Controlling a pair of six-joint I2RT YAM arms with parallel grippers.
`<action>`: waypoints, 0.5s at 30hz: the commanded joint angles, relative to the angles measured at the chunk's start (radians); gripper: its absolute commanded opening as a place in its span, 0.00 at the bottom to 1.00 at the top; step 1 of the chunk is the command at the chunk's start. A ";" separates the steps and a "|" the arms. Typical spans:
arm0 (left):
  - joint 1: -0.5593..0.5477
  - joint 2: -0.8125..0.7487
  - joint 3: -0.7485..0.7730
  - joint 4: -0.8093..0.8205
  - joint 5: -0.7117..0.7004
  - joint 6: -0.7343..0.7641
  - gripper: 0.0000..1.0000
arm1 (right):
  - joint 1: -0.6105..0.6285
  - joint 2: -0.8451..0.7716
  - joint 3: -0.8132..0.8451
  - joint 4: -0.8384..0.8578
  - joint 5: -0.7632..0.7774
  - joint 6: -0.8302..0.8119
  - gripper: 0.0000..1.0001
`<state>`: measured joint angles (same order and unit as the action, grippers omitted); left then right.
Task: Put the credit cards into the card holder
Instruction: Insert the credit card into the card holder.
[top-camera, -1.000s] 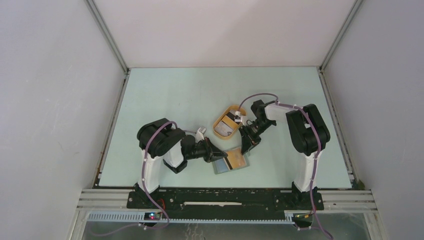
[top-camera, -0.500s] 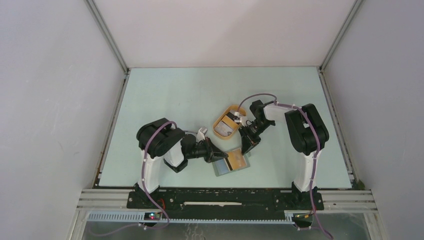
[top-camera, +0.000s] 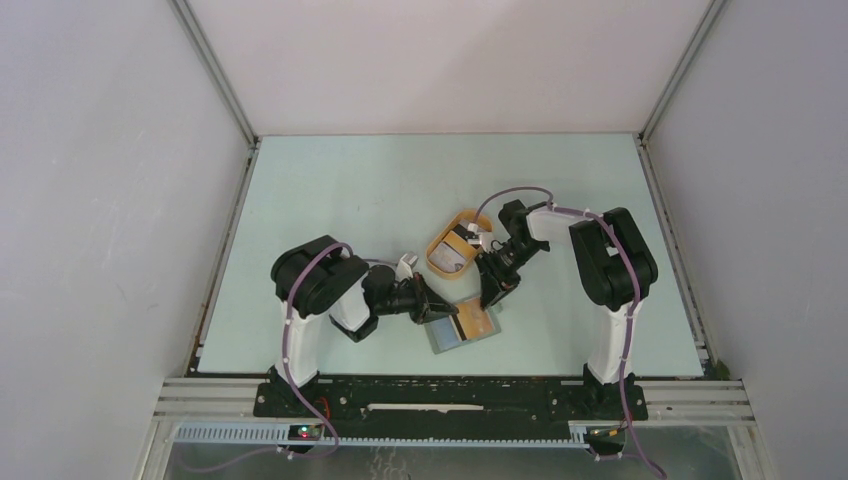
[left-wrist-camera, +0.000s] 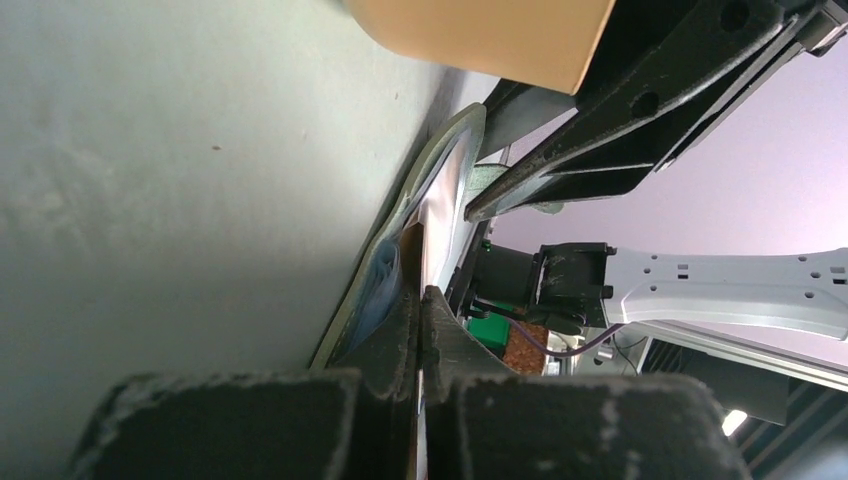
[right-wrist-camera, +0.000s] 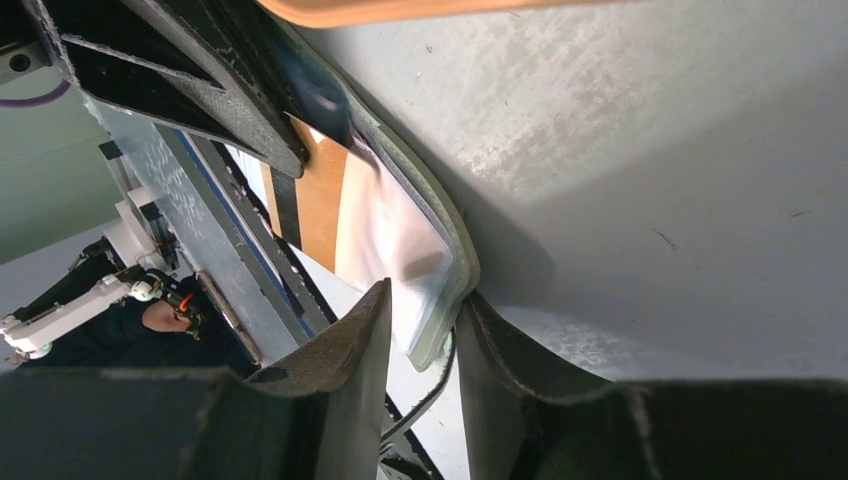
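Left claw (top-camera: 437, 309) clenched on card holder (top-camera: 462, 330) edge on counter (top-camera: 340, 200), right claw (right-wrist-camera: 425, 300) parted, straddling its corner, credit cards (top-camera: 478, 322) inside.

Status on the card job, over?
Left pincer shut on card holder edge. Right pincer open astride its corner. Tan card showing in it. Orange tray close behind.

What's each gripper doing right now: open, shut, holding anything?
Left gripper: shut, tips at the edge of the card holder; whether it pinches it cannot be told.
Right gripper: jaws astride the card holder's corner; clamped or not cannot be told.
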<state>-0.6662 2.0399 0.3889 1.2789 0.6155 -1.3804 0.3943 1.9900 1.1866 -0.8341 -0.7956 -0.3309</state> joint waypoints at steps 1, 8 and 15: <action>-0.007 -0.008 -0.013 -0.123 -0.019 0.000 0.01 | 0.000 -0.054 0.027 0.010 0.005 -0.010 0.42; -0.006 -0.004 -0.007 -0.143 -0.022 0.001 0.03 | -0.026 -0.162 0.013 0.028 0.098 -0.040 0.59; -0.006 -0.007 -0.001 -0.160 -0.021 0.004 0.09 | -0.018 -0.307 -0.040 0.046 0.066 -0.121 0.49</action>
<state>-0.6693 2.0323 0.3904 1.2583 0.6060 -1.3724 0.3630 1.7870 1.1725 -0.8032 -0.6933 -0.3740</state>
